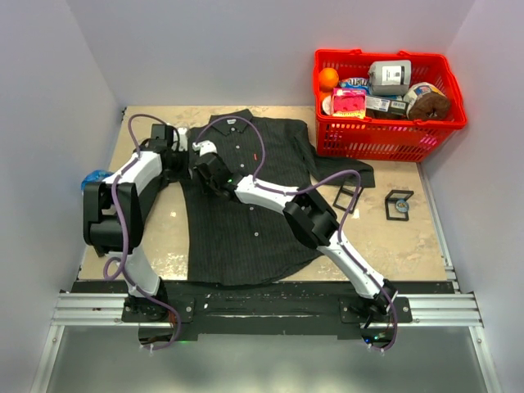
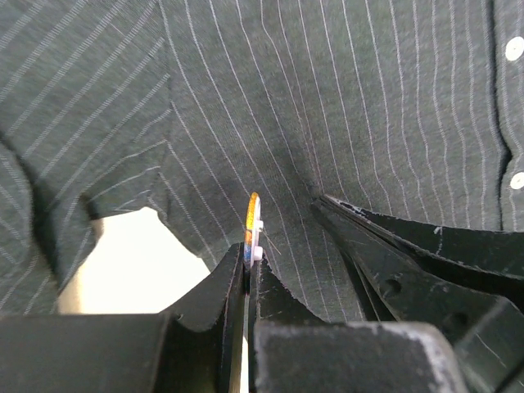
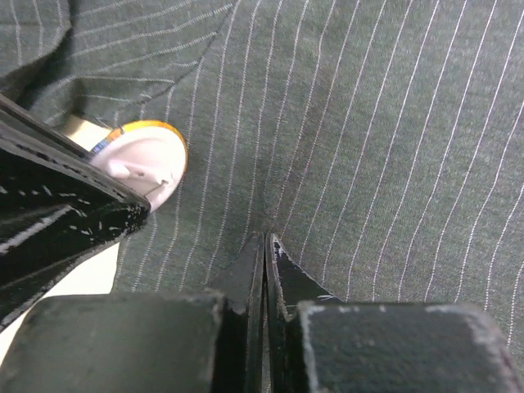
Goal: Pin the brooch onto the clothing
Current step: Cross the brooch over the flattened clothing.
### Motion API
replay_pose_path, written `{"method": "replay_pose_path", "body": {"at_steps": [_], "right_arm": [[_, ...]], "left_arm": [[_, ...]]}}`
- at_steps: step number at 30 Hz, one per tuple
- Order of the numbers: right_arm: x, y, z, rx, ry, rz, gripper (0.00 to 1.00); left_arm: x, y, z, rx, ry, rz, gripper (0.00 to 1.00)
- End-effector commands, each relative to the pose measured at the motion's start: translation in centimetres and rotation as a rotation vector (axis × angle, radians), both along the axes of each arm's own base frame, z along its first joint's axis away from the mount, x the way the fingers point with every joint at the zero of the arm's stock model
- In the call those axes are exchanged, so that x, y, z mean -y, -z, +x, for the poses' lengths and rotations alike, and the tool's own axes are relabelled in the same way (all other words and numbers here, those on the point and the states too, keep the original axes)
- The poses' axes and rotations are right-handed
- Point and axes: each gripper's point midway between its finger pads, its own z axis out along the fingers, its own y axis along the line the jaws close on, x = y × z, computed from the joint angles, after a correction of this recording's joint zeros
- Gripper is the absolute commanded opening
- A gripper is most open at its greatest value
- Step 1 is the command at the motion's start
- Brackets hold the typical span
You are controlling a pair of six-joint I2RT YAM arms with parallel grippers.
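Brooch (image 2: 252, 223), seen edge-on, is pinched between the left gripper (image 2: 248, 258) fingertips, just above the shirt (image 2: 327, 98). The right gripper (image 3: 267, 242), its fingers pressed together against the fabric, has the brooch at ten o'clock.

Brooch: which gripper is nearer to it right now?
Left. The left gripper is shut on the brooch, held edge-on between its fingertips. The right gripper sits just beside the brooch, shut on a fold of the shirt.
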Motion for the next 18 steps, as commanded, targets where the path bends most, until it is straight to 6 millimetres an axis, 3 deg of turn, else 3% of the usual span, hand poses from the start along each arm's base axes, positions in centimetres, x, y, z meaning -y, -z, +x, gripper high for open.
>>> {"method": "replay_pose_path", "body": {"at_steps": [1, 9, 18], "right_arm": [[-0.5, -4.9, 0.7, 0.061, -0.003, 0.108, 0.00], [-0.4, -4.8, 0.3, 0.051, -0.008, 0.150, 0.00], [0.0, -6.5, 0.5, 0.084, 0.015, 0.213, 0.00]], "left_arm": [[0.6, -0.8, 1.1, 0.024, 0.008, 0.006, 0.00], [1.4, 0.3, 1.0, -0.008, 0.029, 0.006, 0.00], [1.1, 1.4, 1.0, -0.035, 0.017, 0.026, 0.00]]}}
